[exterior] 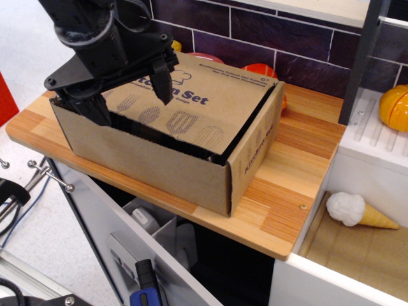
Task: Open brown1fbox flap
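Note:
The brown1fbox [159, 169] is a large brown cardboard box on the wooden counter, with "Kitchen Set" lettering on its right end. Its flap [210, 102] with blue "Kitchen Set" lettering and hatched ovals lies tilted over the opening, its near edge dipping slightly inside the box. My black gripper [127, 95] hovers over the box's left part with its fingers spread. One finger [162, 83] points down onto the flap near the lettering. The other finger [94, 109] reaches down at the box's left near edge. It holds nothing that I can see.
The wooden counter [287, 191] ends at the right against a white sink unit with a toy ice cream cone [357, 211]. An orange toy [395, 107] sits at the far right. Red and orange items [258, 69] lie behind the box by the dark tiled wall. An open drawer is below.

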Action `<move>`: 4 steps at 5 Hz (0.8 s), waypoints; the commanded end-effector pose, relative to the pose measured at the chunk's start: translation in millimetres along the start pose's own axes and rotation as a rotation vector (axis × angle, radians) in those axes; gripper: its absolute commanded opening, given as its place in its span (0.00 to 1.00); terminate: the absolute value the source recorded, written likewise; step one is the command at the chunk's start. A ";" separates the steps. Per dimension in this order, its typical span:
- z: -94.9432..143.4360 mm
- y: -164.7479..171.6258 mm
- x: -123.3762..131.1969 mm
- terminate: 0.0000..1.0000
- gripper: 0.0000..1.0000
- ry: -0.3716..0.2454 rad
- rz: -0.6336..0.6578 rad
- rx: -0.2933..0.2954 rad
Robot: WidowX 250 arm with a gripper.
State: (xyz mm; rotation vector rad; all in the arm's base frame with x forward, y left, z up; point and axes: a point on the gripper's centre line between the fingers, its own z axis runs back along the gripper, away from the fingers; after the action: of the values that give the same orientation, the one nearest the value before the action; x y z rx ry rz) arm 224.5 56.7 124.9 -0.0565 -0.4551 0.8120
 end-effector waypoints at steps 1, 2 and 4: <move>0.0 0.0 0.0 0.00 1.00 0.000 0.000 0.000; -7.9 -1.6 5.8 0.00 1.00 -0.002 0.061 0.014; -20.6 -3.8 7.6 0.00 1.00 0.049 0.112 0.005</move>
State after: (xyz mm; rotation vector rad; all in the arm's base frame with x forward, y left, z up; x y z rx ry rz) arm 235.2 60.2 99.2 -0.0943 -0.3769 0.9263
